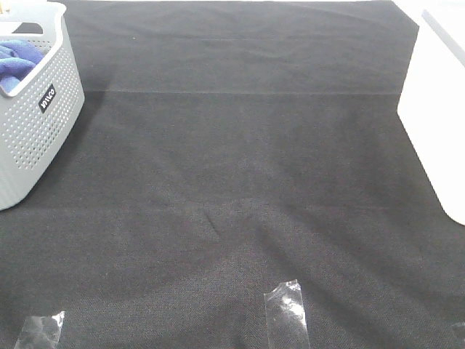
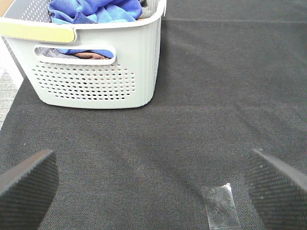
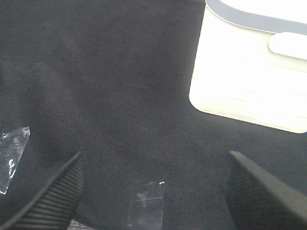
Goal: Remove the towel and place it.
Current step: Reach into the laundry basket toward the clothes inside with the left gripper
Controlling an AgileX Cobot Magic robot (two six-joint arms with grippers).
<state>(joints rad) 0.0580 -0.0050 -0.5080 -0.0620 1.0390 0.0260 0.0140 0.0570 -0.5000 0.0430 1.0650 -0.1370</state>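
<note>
1. The left gripper point(image 2: 151, 191) has its two ribbed black fingers spread wide. Only bare cloth shows between them, so it holds nothing.
2. The right gripper point(image 3: 156, 199) is parted just as plainly and is also empty.
3. A strip of clear tape point(image 2: 220, 206) lies flat within the left jaws' gap, nearer one finger. It is stuck to the black woven tablecloth point(image 2: 216, 96) (probably a marker or a hold-down; I cannot tell which).
4. The pale grey perforated plastic basket point(image 2: 96, 81) stands well ahead of the left jaws, apart from them.
5. The royal-blue fuzzy microfibre towel point(image 2: 91, 12) sits bunched inside that basket, heaped up to the rim over some other fabric. Lying on top like that, it looks reachable by a pinch from above.
6. A smooth white plastic bin point(image 3: 249, 86) stands ahead of the right jaws and off to one side, well clear of them. It may be where the towel is meant to go.
7. Judging by this, the removal has not started. The wide-open jaws suit a bulky, soft grab, and the left arm is the nearer one.
</note>
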